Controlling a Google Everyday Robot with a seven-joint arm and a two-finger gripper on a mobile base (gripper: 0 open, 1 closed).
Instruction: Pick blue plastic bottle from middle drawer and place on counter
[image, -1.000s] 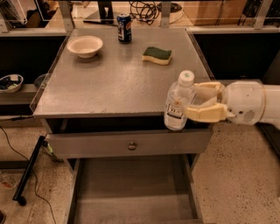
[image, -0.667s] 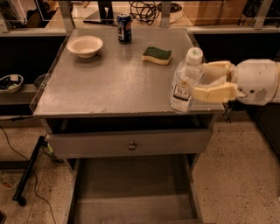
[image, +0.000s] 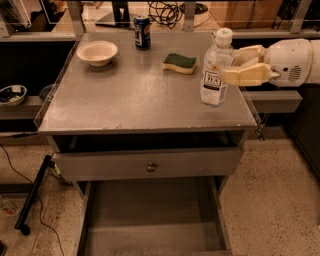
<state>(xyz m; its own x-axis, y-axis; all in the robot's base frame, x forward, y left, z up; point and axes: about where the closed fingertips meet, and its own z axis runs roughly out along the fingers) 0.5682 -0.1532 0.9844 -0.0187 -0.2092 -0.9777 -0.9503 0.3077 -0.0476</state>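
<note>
The blue plastic bottle (image: 216, 67) is clear with a white cap and a "TEA" label. It stands upright over the right side of the counter (image: 135, 95); I cannot tell if its base touches the top. My gripper (image: 230, 64) reaches in from the right and is shut on the bottle's upper body, its cream fingers (image: 245, 75) on either side. The middle drawer (image: 150, 215) is pulled out below, its grey floor bare.
On the counter are a white bowl (image: 97, 52) at the back left, a dark blue soda can (image: 142, 32) at the back, and a green-and-yellow sponge (image: 180, 63) just left of the bottle. A closed drawer front with a round knob (image: 151, 166) sits above the open drawer.
My gripper has carried the bottle up and back, from beside the counter's front right edge to over its right side.
</note>
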